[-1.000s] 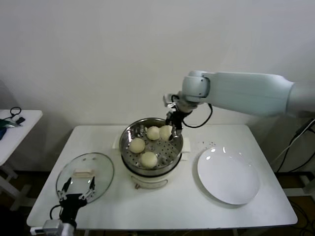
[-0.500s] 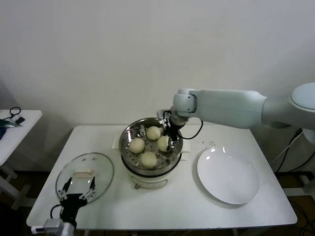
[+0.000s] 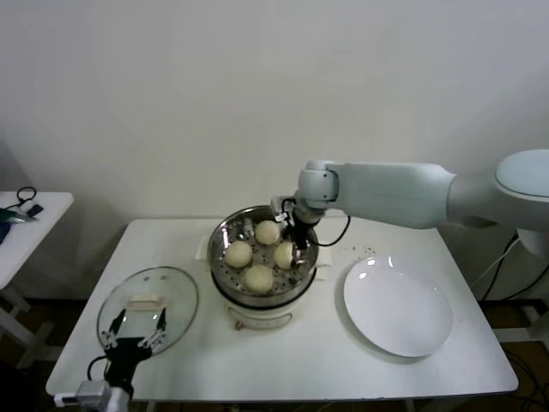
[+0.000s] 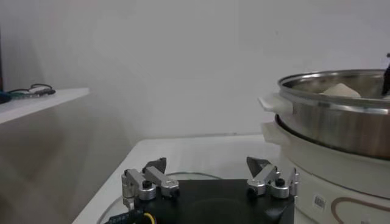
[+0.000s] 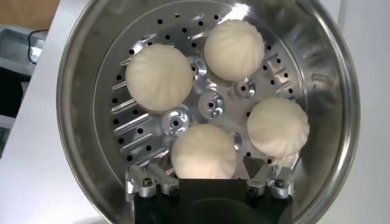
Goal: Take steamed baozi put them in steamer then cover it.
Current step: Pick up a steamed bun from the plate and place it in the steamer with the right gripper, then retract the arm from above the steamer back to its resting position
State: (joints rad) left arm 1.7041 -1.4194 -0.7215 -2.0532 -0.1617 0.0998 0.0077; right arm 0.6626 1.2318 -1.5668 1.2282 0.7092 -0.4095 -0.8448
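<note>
Right end effector hangs low inside the steamer, at about 3 o'clock in the basket. Its fingers are spread wide apart and hold nothing. One bun sits between them, and you can see that from the right wrist view.

All four steamed baozi lie on the holey floor of the steamer. From the head view they sit at about 12, 3, 6 and 9 o'clock. The right wrist view looks straight down and shows the folds on top of each bun.

The steamer stands in the middle of the white desk. The cover lies flat on the desk at about 8 o'clock from the steamer, well apart from it. A white plate lies at about 4 o'clock from the steamer.

Left end effector waits at the near edge of the cover, its fingers wide apart and holding nothing. The left wrist view shows the steamer from the side, with a bun top peeking over the rim.
</note>
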